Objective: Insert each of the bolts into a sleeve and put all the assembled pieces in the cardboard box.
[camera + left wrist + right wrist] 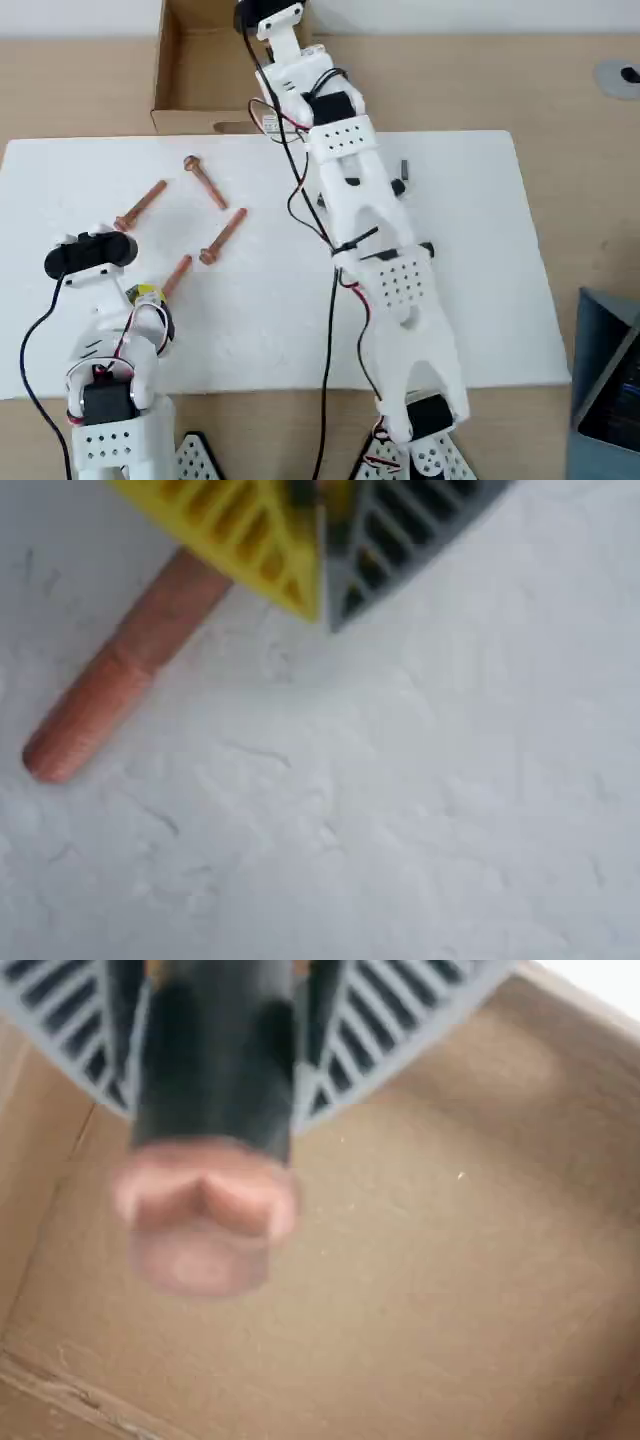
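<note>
The right arm stretches long across the white foam mat (470, 300), its wrist over the cardboard box (165, 80). The right gripper (215, 1115) clamps a black sleeve (215, 1040) with a copper bolt head (205, 1220) poking out, above the box floor. The left arm is folded low at the mat's near corner. The left gripper (322, 605) has its fingertips together on the mat, a bolt (110, 695) running under the yellow finger (250, 540); whether it is pinched I cannot tell. Three more bolts (140, 207) (205, 182) (223, 236) lie loose nearby
</note>
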You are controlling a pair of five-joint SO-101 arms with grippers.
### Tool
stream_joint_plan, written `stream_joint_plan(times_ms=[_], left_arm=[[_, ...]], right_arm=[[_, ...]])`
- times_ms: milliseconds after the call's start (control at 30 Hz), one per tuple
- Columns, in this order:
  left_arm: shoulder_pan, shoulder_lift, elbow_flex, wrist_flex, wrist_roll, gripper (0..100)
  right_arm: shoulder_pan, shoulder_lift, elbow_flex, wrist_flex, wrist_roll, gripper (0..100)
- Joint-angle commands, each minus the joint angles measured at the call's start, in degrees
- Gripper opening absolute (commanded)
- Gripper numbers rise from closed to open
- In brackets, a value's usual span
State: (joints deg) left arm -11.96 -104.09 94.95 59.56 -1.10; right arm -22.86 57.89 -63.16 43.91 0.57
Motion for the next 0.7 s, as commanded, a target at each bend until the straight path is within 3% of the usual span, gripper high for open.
stream_joint_plan(times_ms=[0,267,433,667], left_arm=[[-0.79,-0.4,-0.26,-0.09,-0.35,0],[-0.7,-0.4,-0.26,-0.09,-0.44,0],[-0.7,-0.4,-0.26,-0.09,-0.44,0],[-0.79,-0.4,-0.26,-0.09,-0.44,0]], right_arm=[[0.75,1.54,-8.31,0.53,2.73,1.3],[0.92,3.91,-11.3,4.75,3.08,14.1],[1.1,3.74,-11.65,5.8,3.08,14.2],[1.19,3.74,-20.79,15.38,3.08,14.1]])
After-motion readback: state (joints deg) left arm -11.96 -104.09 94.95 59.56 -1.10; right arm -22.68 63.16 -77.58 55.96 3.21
